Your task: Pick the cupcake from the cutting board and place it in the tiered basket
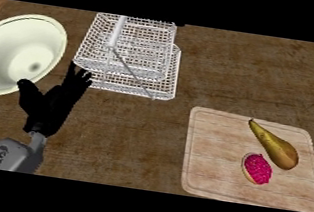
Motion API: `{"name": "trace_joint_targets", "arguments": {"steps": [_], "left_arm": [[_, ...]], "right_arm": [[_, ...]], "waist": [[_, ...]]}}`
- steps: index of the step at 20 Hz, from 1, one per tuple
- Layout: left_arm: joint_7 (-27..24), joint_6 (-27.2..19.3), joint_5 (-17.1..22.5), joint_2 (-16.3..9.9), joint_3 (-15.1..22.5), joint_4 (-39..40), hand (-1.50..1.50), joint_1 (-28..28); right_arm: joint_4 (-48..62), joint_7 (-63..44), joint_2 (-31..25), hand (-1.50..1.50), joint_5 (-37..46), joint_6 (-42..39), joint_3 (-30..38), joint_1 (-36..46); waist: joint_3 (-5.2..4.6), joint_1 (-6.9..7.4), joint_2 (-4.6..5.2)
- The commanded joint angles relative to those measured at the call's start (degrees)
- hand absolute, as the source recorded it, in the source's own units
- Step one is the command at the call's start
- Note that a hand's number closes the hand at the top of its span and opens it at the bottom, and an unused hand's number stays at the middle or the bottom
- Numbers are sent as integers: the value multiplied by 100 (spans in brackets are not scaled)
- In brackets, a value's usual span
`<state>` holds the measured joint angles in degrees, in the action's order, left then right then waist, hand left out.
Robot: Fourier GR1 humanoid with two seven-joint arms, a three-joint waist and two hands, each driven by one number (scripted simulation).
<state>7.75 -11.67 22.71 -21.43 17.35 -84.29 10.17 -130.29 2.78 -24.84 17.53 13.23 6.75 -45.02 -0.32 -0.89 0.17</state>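
Note:
A cupcake with pink frosting lies on the wooden cutting board at the lower right. The white wire tiered basket stands at the top middle of the counter. My left hand is at the lower left, open with fingers pointing up toward the basket's near left corner, far from the cupcake. My right hand does not show.
A brown-yellow pear lies on the cutting board just behind the cupcake. A large cream bowl sits tilted at the left edge, beside my left hand. Dark wood counter stretches between the basket and the board.

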Motion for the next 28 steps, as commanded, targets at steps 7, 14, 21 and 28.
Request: {"name": "trace_joint_targets", "arguments": {"steps": [7,14,21,28], "left_arm": [[167,343,0,-4,-80,71,0,342],[-123,214,-224,383,137,132,0,10],[140,156,-420,422,-89,-65,0,22],[376,421,-450,521,-325,-57,0,140]], "right_arm": [[-1129,-2962,117,-150,2056,-110,-1509,371],[-420,-4156,9,-150,2865,-344,-2231,1342],[-11,-4661,448,-150,3676,-661,-3102,1562],[953,-4393,742,-150,3846,-191,-2749,1940]], "waist": [[8,145,26],[17,169,2],[30,72,-27],[34,69,-21]]}}
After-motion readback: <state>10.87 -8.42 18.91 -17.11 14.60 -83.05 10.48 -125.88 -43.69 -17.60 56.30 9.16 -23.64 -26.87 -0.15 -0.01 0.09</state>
